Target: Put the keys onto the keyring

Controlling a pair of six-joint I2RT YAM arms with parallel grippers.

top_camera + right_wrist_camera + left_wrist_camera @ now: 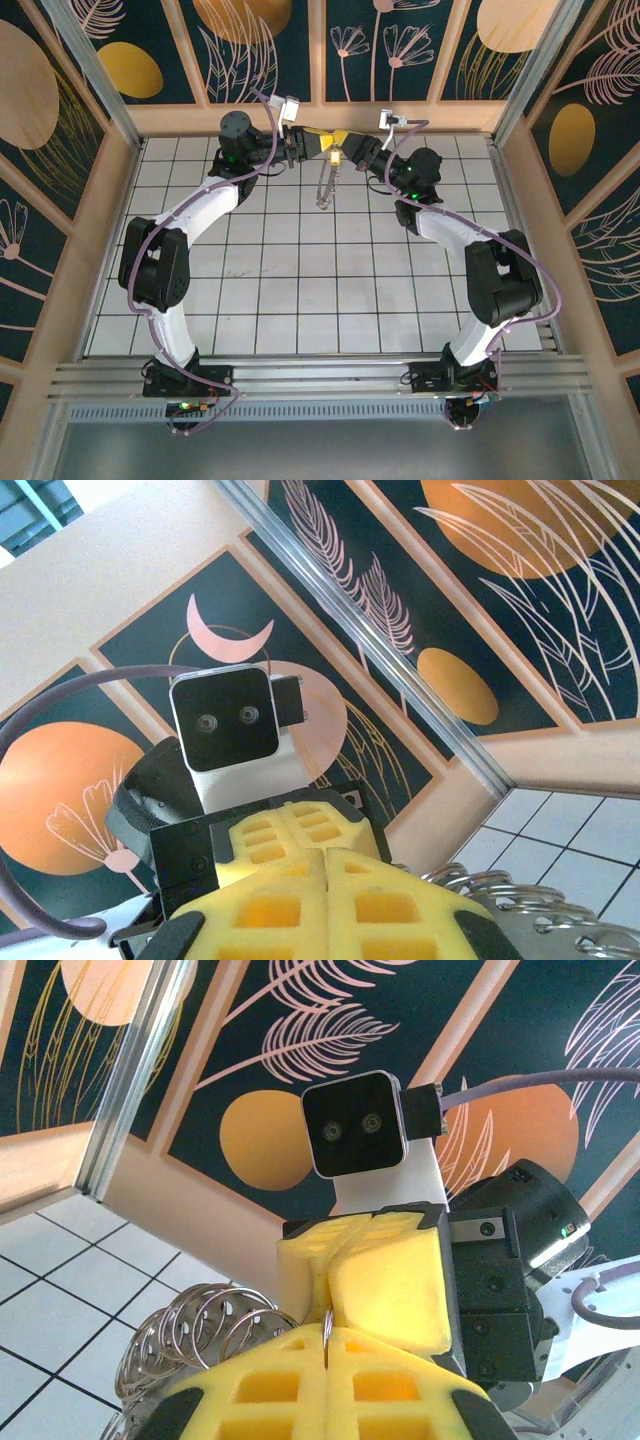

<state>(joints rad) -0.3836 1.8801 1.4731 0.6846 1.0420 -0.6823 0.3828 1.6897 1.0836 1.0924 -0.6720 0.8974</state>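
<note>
Keyring [327, 186], a bunch of silver split rings, hung above the tiled counter [300, 300] at its far side. Left gripper [327, 1350] jaws pinched one ring; right gripper [325, 865] jaws closed, hold unclear.

Keyring [327, 185] at table's [300, 290] far middle

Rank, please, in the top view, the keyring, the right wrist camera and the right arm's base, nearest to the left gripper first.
1. keyring, hanging at the left gripper
2. right wrist camera, to its right
3. right arm's base, near edge
</note>
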